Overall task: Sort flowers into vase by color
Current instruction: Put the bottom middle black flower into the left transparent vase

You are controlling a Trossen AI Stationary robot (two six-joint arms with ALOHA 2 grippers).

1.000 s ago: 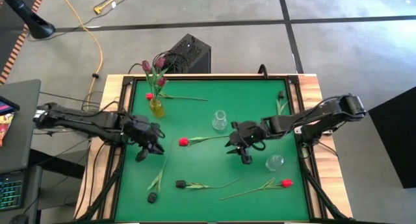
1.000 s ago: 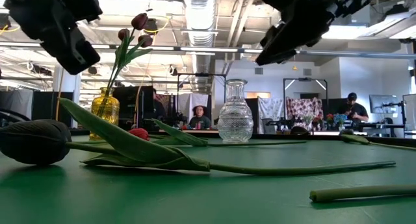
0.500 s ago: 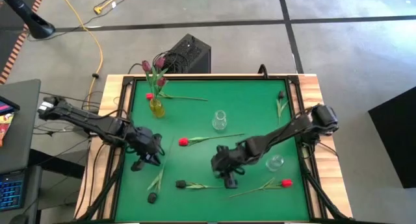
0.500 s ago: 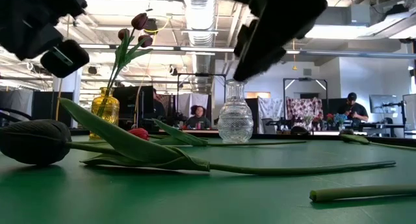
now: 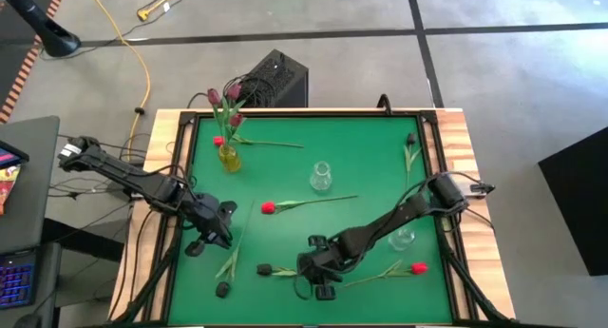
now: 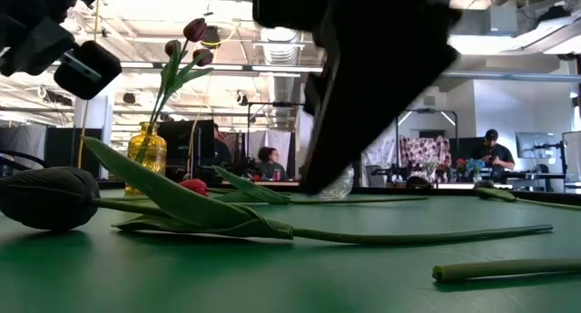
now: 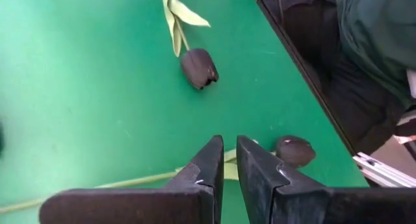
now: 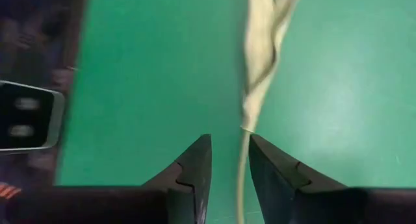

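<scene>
While no writing shows, right tool [image 8: 225, 160] straddles tulip stem [image 8: 244, 169]

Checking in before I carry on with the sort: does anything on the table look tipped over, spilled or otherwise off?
One thing: a clear glass vase lies on its side near the table's right edge, while the other clear vase and the yellow vase stand upright. Loose tulips scattered on the green mat are only unsorted.

You have three vases: one yellow vase [image 5: 228, 158] and two clear glass vases [image 5: 321, 177], one of them lying down. You see three maroon tulips [image 5: 224, 99] in the yellow one. On the green mat [image 5: 380, 157] lie three red tulips [image 5: 269, 207] and three dark tulips [image 5: 263, 269]. Two arms work here.
</scene>
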